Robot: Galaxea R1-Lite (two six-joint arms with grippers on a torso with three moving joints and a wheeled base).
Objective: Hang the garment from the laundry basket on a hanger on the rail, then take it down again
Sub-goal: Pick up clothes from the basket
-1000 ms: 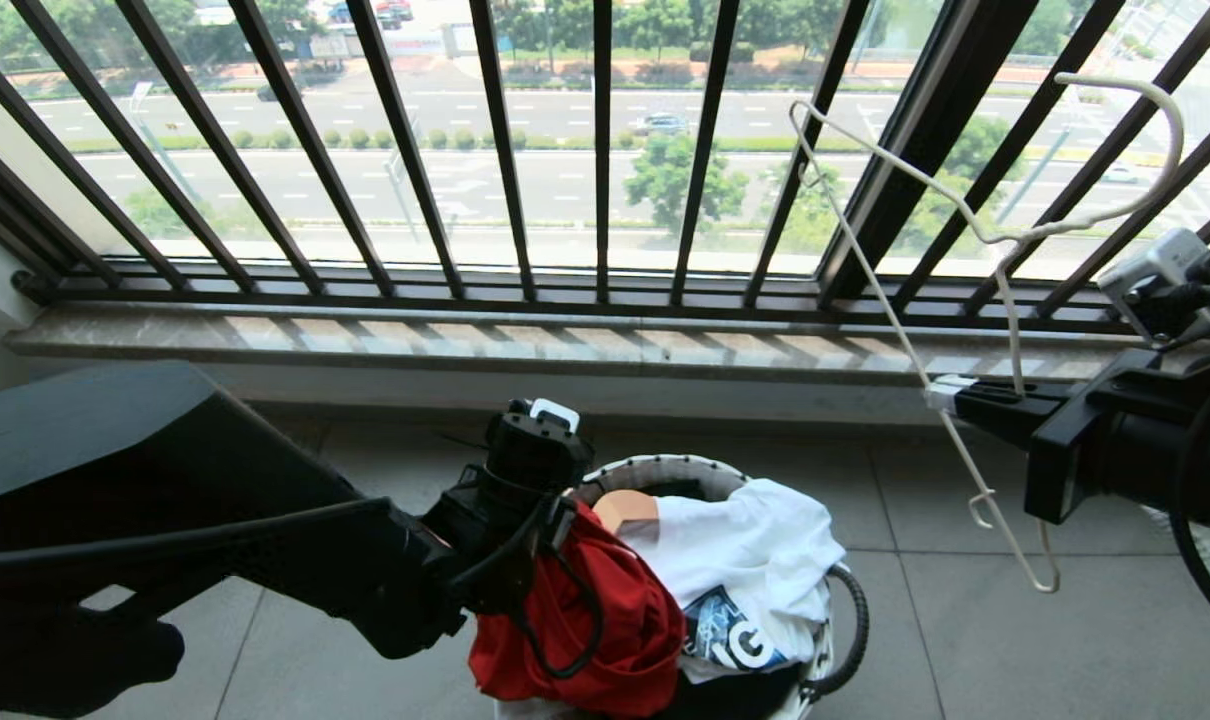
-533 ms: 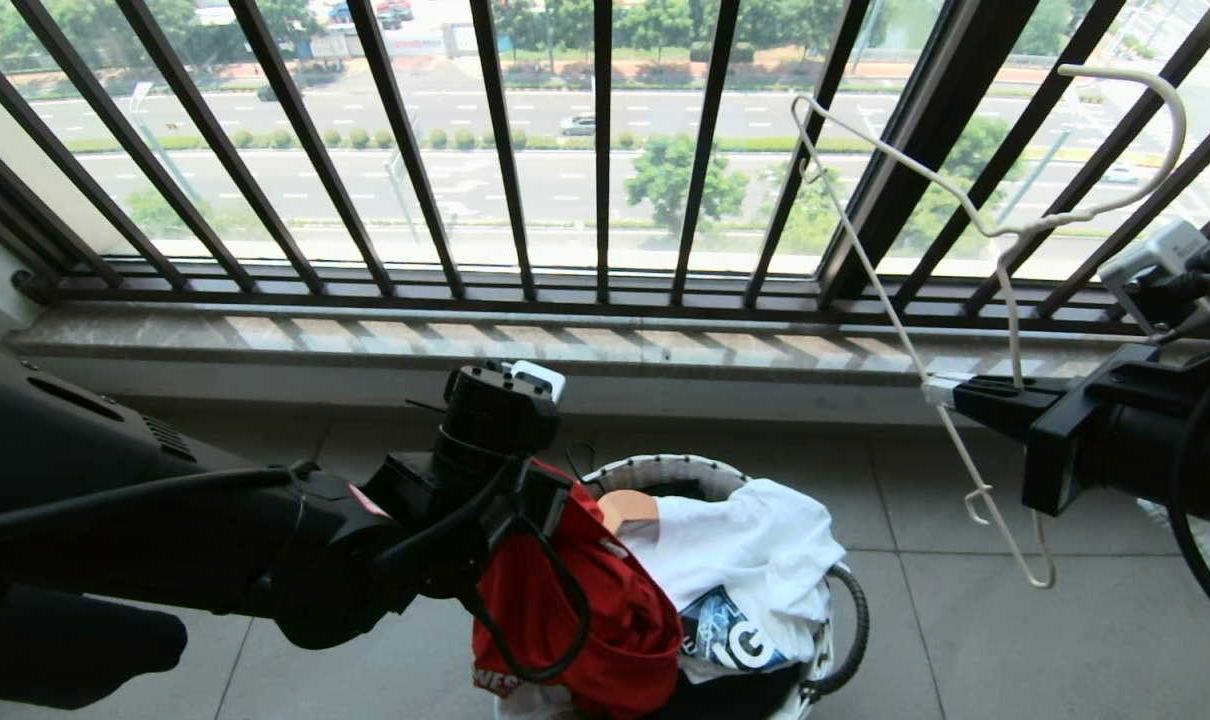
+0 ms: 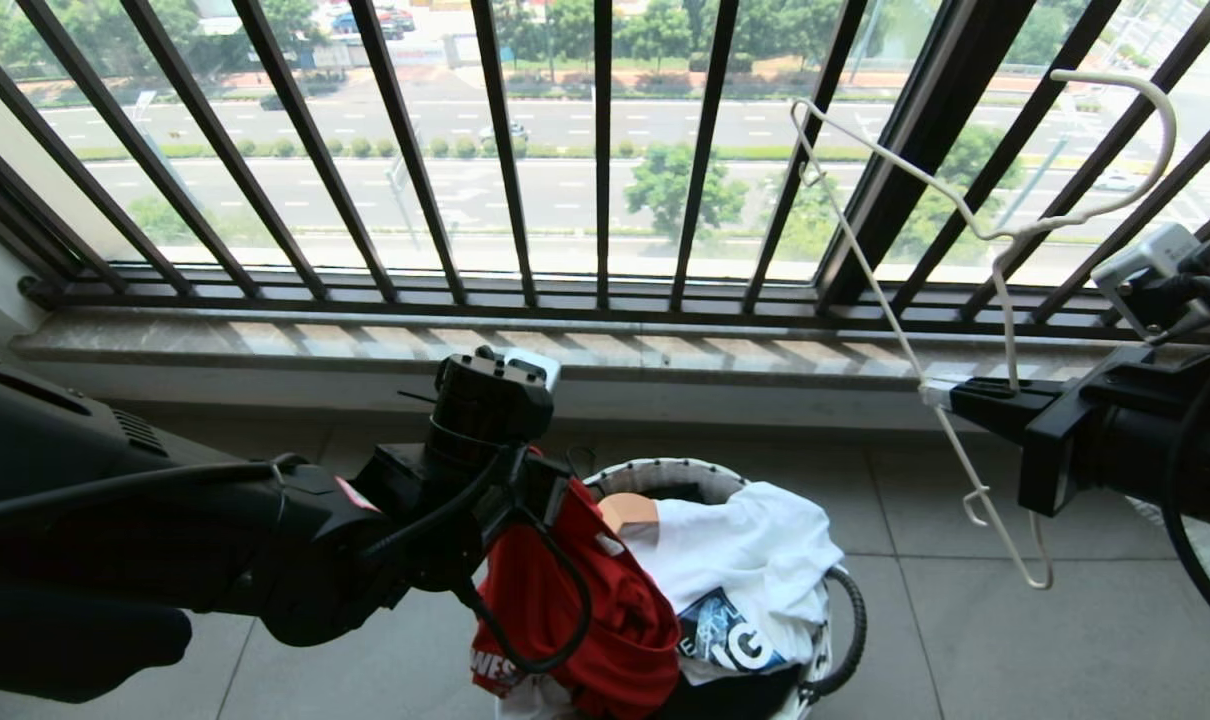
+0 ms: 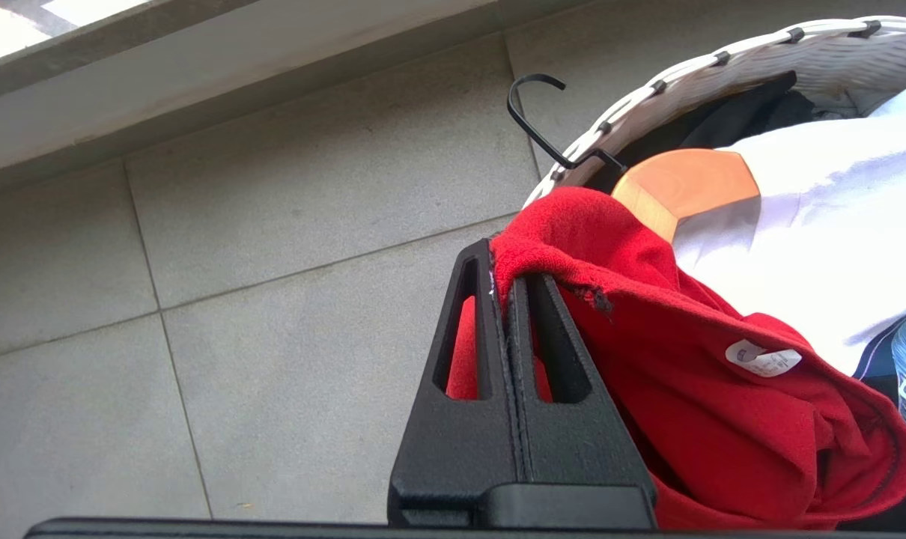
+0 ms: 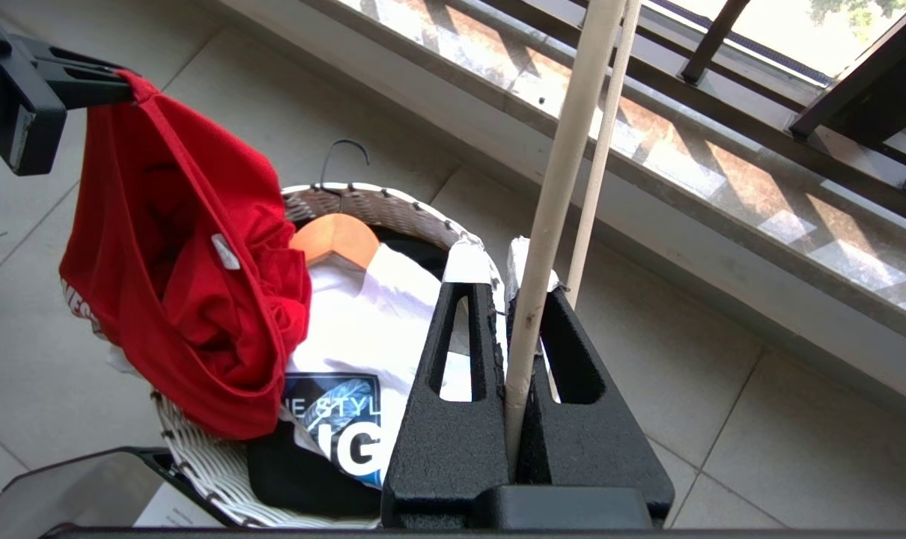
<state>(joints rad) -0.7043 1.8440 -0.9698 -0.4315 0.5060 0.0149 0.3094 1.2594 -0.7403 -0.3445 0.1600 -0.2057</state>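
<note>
The red garment (image 3: 565, 600) hangs bunched over the laundry basket (image 3: 665, 467), its lower folds still reaching into the basket. My left gripper (image 4: 505, 262) is shut on a fold of the garment's (image 4: 722, 419) edge and holds it up beside the basket's white rim (image 4: 692, 67). A small white label shows on the cloth. At the right, my right gripper (image 3: 935, 392) is shut on the thin cream hanger (image 3: 1005, 240), whose hook points up to the right before the window. In the right wrist view the hanger (image 5: 570, 150) runs between the closed jaws (image 5: 498, 258). The rail is out of view.
The basket also holds a white T-shirt (image 3: 745, 550) with a blue graphic, a wooden hanger (image 3: 627, 512) with a black hook (image 4: 531, 112), and dark cloth. A stone sill (image 3: 565, 345) and dark vertical window bars (image 3: 600, 150) stand just beyond, above grey floor tiles.
My left arm has risen, pulling the red garment higher out of the basket; white lettering on its lower edge now shows. The right gripper and hanger have hardly moved.
</note>
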